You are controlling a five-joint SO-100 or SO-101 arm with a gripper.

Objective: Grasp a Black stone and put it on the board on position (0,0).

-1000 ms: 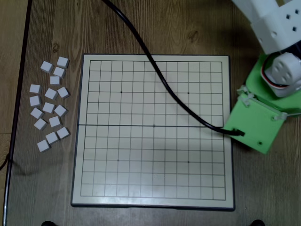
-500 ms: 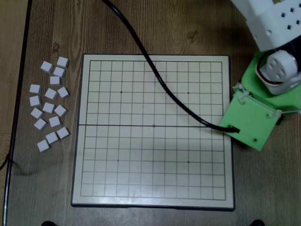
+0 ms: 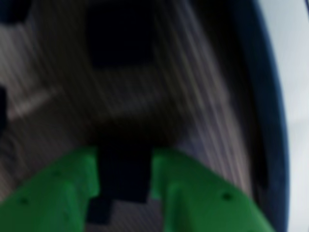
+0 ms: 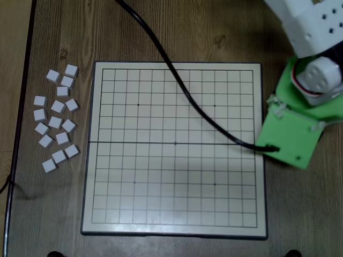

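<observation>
The wrist view is motion-blurred. My gripper (image 3: 125, 155) shows as two green fingers at the bottom, shut on a Black stone (image 3: 124, 176) that fills the gap between them. A second black block (image 3: 120, 41) lies on the wood farther ahead. The board (image 3: 295, 72) appears as a cream strip with a dark rim along the right edge. In the overhead view the board (image 4: 97, 160) has no stones on it, and the arm's green wrist plate (image 4: 289, 136) hangs over its right rim and hides the fingers.
Several white square blocks (image 4: 56, 120) lie scattered on the wood left of the board. A black cable (image 4: 187, 93) runs from the top edge across the board to the wrist plate. The white arm body (image 4: 311, 27) fills the top right corner.
In the overhead view the green wrist plate swung up and left half a second ago, then back down and right to about where it began. Board and white blocks are unchanged.
</observation>
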